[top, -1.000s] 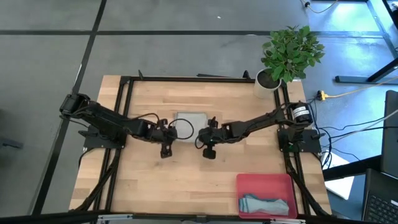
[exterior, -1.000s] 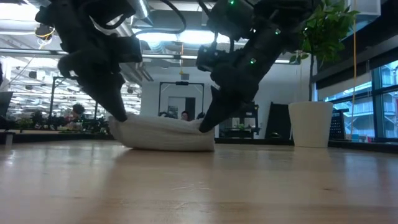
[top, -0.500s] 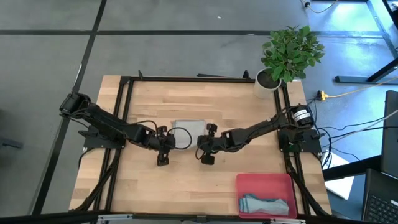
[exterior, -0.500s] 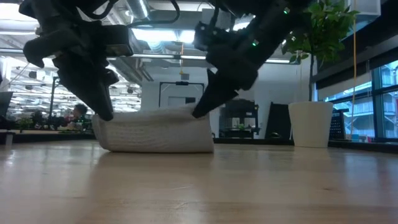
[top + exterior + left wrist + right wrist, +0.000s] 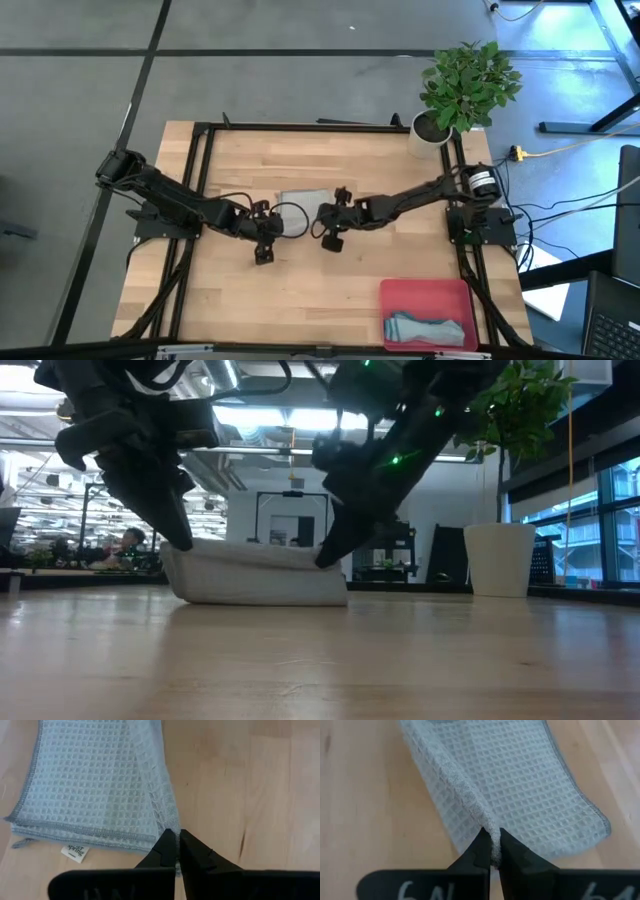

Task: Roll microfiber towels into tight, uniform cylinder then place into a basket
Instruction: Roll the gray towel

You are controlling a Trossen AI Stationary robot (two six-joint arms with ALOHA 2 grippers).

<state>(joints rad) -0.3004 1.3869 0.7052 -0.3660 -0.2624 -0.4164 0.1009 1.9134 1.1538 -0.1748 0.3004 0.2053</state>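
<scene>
- Left end effector (image 5: 174,839) is pinched tight on one near corner of the pale grey-green towel (image 5: 303,205), mid-tabletop (image 5: 240,300).
- Right end effector (image 5: 491,840) is clamped on the other near corner, and the folded edge lifts between its fingers.
- White tag (image 5: 75,852) pokes out beside the towel's hem.
- Pink basket (image 5: 425,292) sits at the near right corner, with a rolled teal-blue towel (image 5: 425,328) inside.

The towel (image 5: 520,785) on the tabletop (image 5: 240,310) is pale grey-green with a waffle-weave grid and a darker stitched hem; its tag (image 5: 74,853) is white. The tabletop is light wood. The basket (image 5: 400,296) is pink-magenta, holding a teal-blue towel (image 5: 425,328).
</scene>
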